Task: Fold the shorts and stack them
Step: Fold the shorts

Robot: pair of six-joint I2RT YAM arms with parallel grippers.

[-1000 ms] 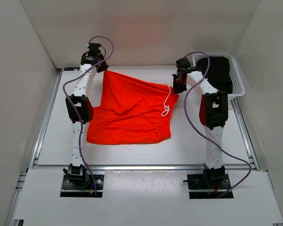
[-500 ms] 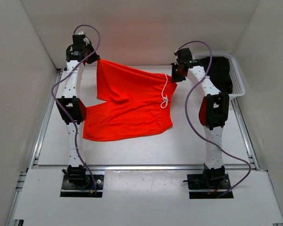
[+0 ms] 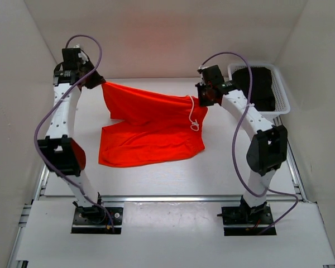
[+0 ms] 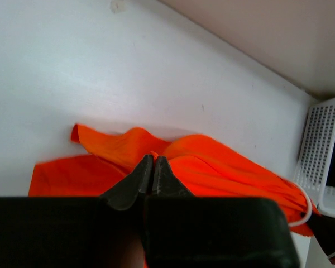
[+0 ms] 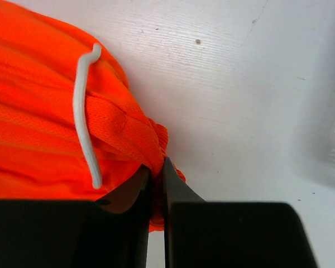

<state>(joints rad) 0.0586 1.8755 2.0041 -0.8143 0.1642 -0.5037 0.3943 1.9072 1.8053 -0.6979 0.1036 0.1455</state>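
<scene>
Both pincers clamp the bright orange-red thin fabric shorts [image 3: 151,131]: left gripper [image 3: 100,84] on one upper corner, right gripper [image 3: 204,100] beside the white drawstring cord [image 3: 192,114]. Held up between them, their lower half rests on the white table [image 3: 156,178].

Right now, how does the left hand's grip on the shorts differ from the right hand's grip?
The left hand pinches only a thin tip of plain fabric; the right hand pinches a thick gathered bunch. The left hand holds the shorts at their left end, the right hand at their right end, beside the white drawstring. Both hands are shut on the shorts and stretch one edge between them.
</scene>
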